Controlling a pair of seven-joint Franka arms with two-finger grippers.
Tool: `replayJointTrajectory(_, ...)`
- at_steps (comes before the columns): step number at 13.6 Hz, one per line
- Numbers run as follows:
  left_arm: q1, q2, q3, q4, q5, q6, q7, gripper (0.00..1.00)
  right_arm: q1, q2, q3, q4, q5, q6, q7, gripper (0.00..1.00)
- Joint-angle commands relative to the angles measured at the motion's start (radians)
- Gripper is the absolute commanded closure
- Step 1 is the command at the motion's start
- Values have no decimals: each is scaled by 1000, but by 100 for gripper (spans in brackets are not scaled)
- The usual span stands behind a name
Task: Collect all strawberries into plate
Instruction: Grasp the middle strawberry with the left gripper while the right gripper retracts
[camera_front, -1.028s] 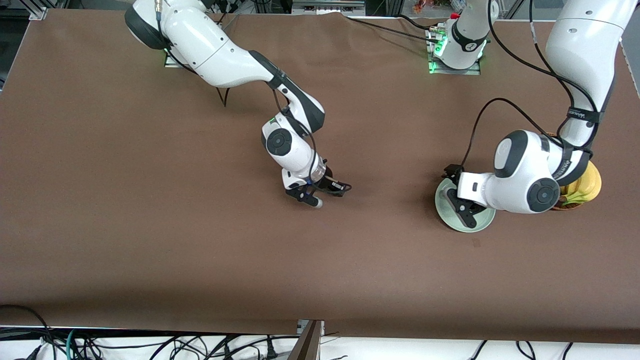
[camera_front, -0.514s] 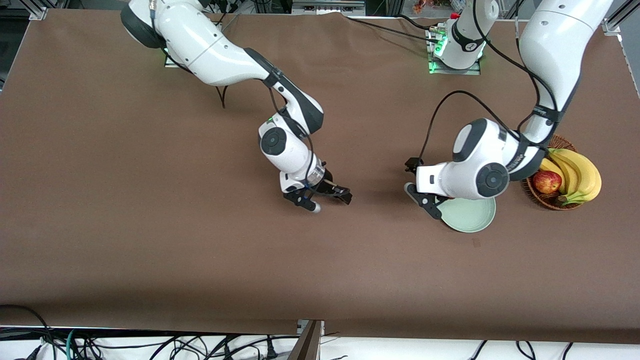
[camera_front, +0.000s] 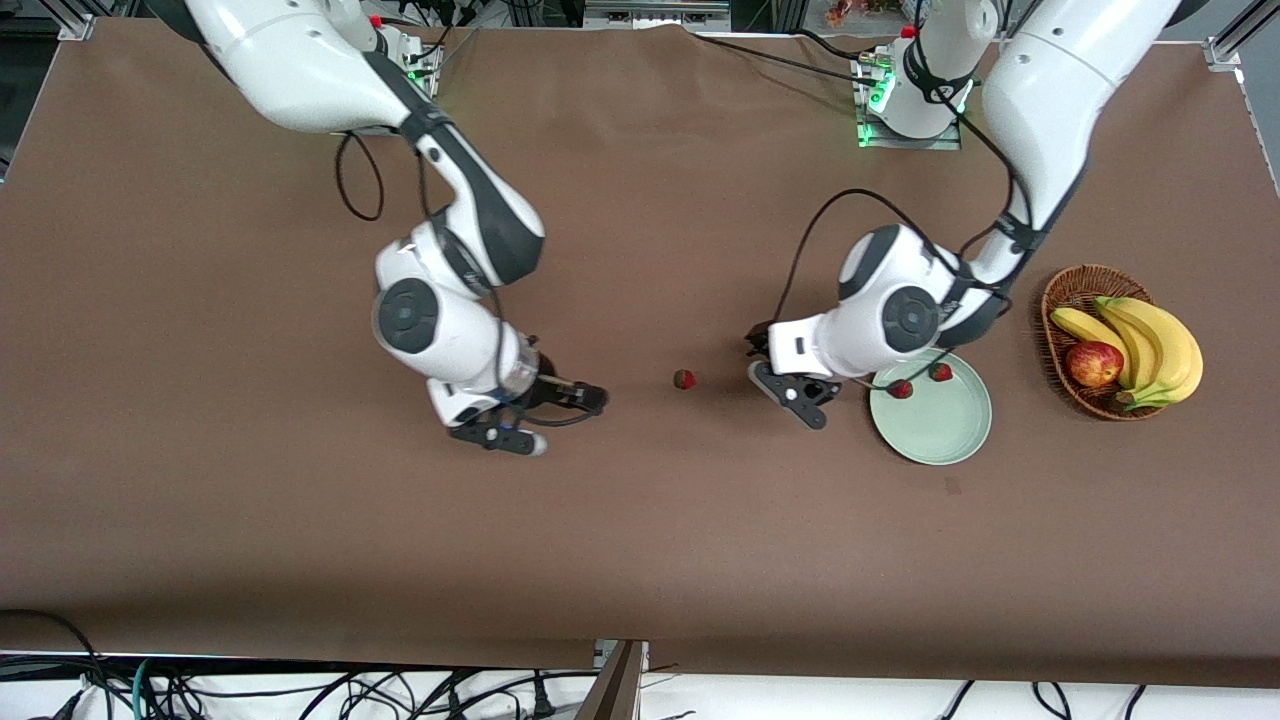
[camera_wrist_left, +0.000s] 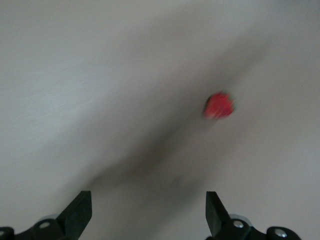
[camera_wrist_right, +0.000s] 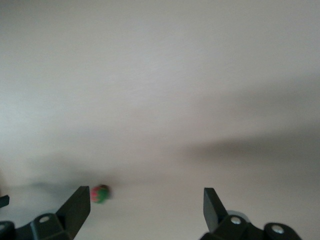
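Two strawberries (camera_front: 901, 389) already sit at the upper rim of my plate (camera_front: 935, 430); the last strawberry (camera_front: 684, 379) lies mid-frame on the table (camera_front: 640, 520). My left hand (camera_front: 790, 392) hangs wide open and empty beside it, ready to pick. My right hand (camera_front: 545, 420) pulls away, open, empty.

The right arm's black two-finger gripper (camera_front: 530, 420) has opened and pulled back toward the frame's left, uncovering a tiny red strawberry (camera_front: 684, 379) on the brown cloth at centre. The left arm's gripper (camera_front: 790, 385) slid off the mint-green round plate (camera_front: 945, 435), revealing two berries (camera_front: 902, 389) on it.
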Motion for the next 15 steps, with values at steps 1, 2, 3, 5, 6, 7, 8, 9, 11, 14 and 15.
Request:
replayJointTrajectory(1, -86, 51, 11, 3, 16, 152, -113, 0, -63, -126, -44, -105, -11, -136, -155, 0)
replayJointTrajectory(2, -106, 74, 24, 3, 19, 224, -114, 0, -81, -155, -66, -108, -11, -189, -209, 0)
replayJointTrajectory(3, -139, 81, 35, 4, 22, 258, -126, 0, -101, -189, -90, -110, -14, -239, -250, 0)
replayJointTrajectory(5, -242, 77, 139, 15, 28, 263, -172, 0, -138, -255, -142, -128, -34, -318, -335, 0)
replayJointTrajectory(6, -274, 77, 165, 16, 28, 265, -174, 0, -158, -286, -149, -143, -61, -355, -400, 0)
replayJointTrajectory(7, -293, 78, 175, 18, 31, 271, -174, 0, -184, -321, -149, -152, -99, -391, -460, 0)
replayJointTrajectory(8, -303, 83, 184, 18, 31, 294, -174, 0, -201, -347, -152, -156, -142, -412, -496, 0)
replayJointTrajectory(9, -305, 91, 186, 19, 30, 312, -176, 0, -216, -376, -165, -157, -164, -422, -517, 0)
replayJointTrajectory(11, -307, 95, 184, 35, 27, 314, -182, 8, -239, -439, -176, -157, -169, -486, -542, 0)
replayJointTrajectory(14, -323, 117, 186, 65, 28, 314, -188, 15, -248, -531, -221, -157, -175, -558, -606, 0)
replayJointTrajectory(15, -327, 127, 186, 79, 28, 314, -188, 16, -248, -559, -239, -157, -175, -582, -634, 0)
